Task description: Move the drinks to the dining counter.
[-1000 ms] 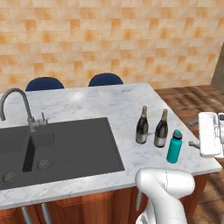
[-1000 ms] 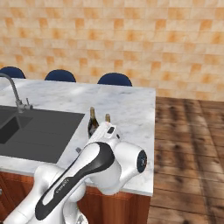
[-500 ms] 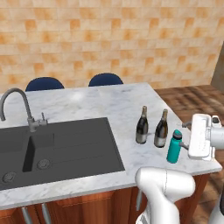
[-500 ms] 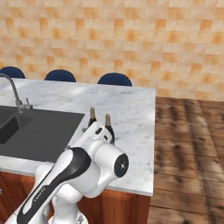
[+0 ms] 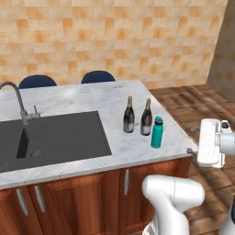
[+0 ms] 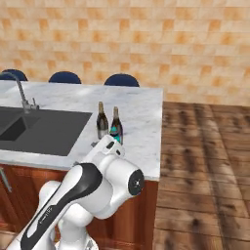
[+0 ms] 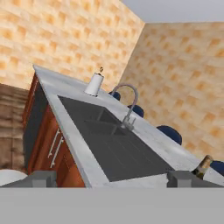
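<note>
Pincer [image 7: 111, 177] standing wide open, gripping nothing, fingertips [image 7: 41, 178] apart. Two dark wine bottles [image 5: 129, 115] and teal bottle [image 5: 157, 132] standing upright on marble tabletop [image 5: 92, 98], right of black sink [image 5: 50, 137], near edge.

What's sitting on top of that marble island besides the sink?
On the marble island: two dark wine bottles, a teal bottle, a thin tap and, at the far end, a white paper-towel roll. The robot's arm partly covers the teal bottle in the right base view.
</note>
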Controlling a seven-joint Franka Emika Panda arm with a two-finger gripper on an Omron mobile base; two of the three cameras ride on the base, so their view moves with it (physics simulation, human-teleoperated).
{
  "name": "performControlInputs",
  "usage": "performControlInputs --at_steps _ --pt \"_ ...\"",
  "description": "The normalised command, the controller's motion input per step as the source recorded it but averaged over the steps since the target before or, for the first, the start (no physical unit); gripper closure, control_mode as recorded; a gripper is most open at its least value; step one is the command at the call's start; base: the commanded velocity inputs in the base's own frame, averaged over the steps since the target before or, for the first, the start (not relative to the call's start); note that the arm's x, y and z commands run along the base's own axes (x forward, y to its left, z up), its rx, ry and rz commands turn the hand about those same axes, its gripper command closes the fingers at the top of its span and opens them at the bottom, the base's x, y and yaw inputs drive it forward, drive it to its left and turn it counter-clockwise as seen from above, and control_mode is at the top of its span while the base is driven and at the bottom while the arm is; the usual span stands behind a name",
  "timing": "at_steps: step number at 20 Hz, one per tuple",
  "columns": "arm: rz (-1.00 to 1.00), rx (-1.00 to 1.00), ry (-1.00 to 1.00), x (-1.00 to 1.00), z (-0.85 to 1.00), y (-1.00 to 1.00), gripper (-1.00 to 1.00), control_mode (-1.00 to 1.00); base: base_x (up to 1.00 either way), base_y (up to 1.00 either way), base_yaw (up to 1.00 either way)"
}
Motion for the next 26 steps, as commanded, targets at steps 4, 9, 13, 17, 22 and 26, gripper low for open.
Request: performControlInputs --at_steps 4,9,13,17,22,26 --pt "0.0 0.0 0.0 0.0 0.0 0.0 -1.0 1.0 -0.99 -0.52 -0.16" --pt "0.0 0.0 0.0 0.0 0.0 0.0 -1.0 1.0 -0.65 -0.38 -0.37" --pt "0.0 0.0 0.0 0.0 0.0 0.0 -1.0 1.0 -0.31 -0.36 -0.57" --pt "0.0 0.0 0.0 0.0 0.0 0.0 -1.0 1.0 -0.23 -0.32 -0.67" --pt "0.0 0.0 0.0 0.0 0.0 0.0 -1.0 1.0 -0.28 -0.27 -0.67" --pt "0.0 0.0 0.0 0.0 0.0 0.0 -1.0 1.0 -0.38 -0.28 -0.63"
